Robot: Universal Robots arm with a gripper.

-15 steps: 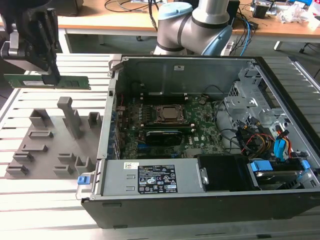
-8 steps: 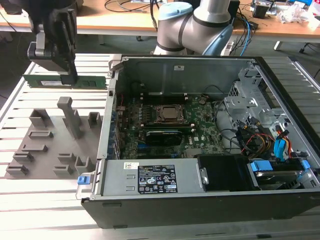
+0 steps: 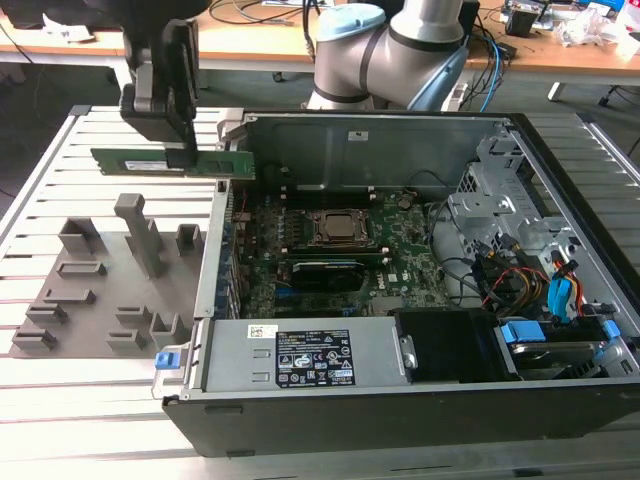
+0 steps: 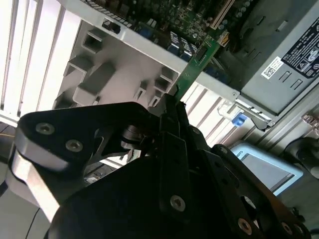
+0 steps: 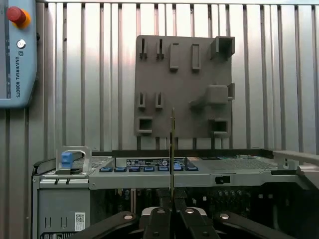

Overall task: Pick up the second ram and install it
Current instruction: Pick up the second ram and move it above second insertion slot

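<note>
Pincer (image 3: pixel 180 152) tight on second ram (image 3: pixel 128 160), over grey fixture plate (image 3: pixel 100 300) and case wall (image 3: pixel 214 262)

A grey plastic fixture plate (image 3: pixel 95 300) lies on the slatted metal table (image 3: pixel 60 400), at the exterior view's left of the open black computer case (image 3: pixel 400 415). The long green ram strip (image 3: pixel 130 162) hangs above them, near the case's wall.

Open computer case (image 3: pixel 400 425) beside grey fixture (image 3: pixel 100 318)
</note>
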